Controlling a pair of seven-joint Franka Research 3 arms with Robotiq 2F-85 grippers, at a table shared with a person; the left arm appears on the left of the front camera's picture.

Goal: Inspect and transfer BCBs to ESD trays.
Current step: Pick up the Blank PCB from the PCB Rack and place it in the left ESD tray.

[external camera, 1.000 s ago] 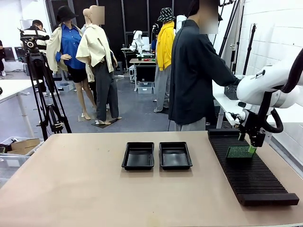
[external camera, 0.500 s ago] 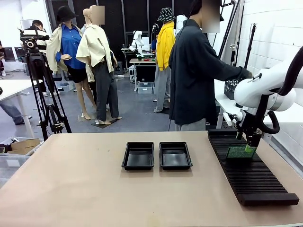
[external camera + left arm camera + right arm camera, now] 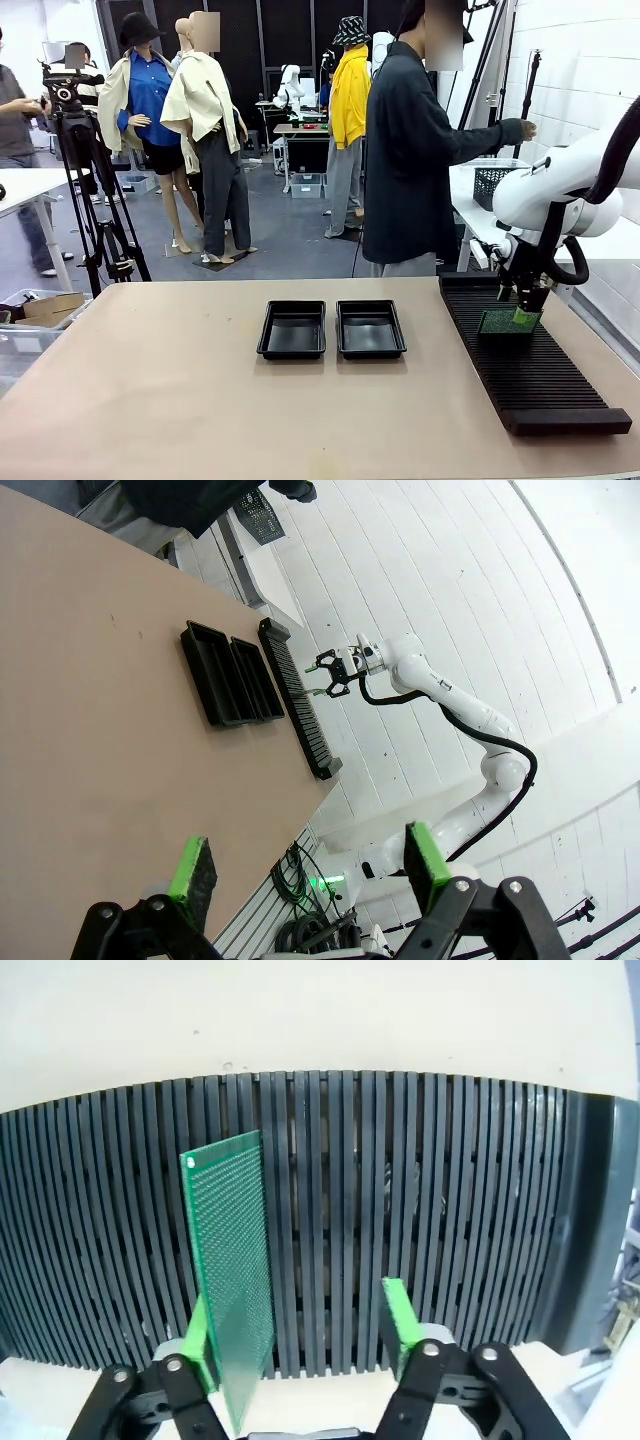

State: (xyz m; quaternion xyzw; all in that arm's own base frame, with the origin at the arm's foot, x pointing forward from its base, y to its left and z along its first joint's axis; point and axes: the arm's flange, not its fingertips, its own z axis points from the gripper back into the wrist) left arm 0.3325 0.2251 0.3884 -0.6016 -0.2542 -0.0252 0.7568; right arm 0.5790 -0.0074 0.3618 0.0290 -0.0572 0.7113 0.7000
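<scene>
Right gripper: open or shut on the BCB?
Open. The right gripper straddles the BCB standing on edge in the rack, with a wide gap to one finger.

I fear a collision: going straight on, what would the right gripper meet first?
Probably the long black ribbed slotted rack; the right gripper seems to straddle the upright green circuit board.

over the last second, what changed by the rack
The right tool edged slightly left, straddling the BCB with jaws open and nothing gripped. The person's arm swung up from the basket. BCB, rack and ESD trays stayed put.
</scene>
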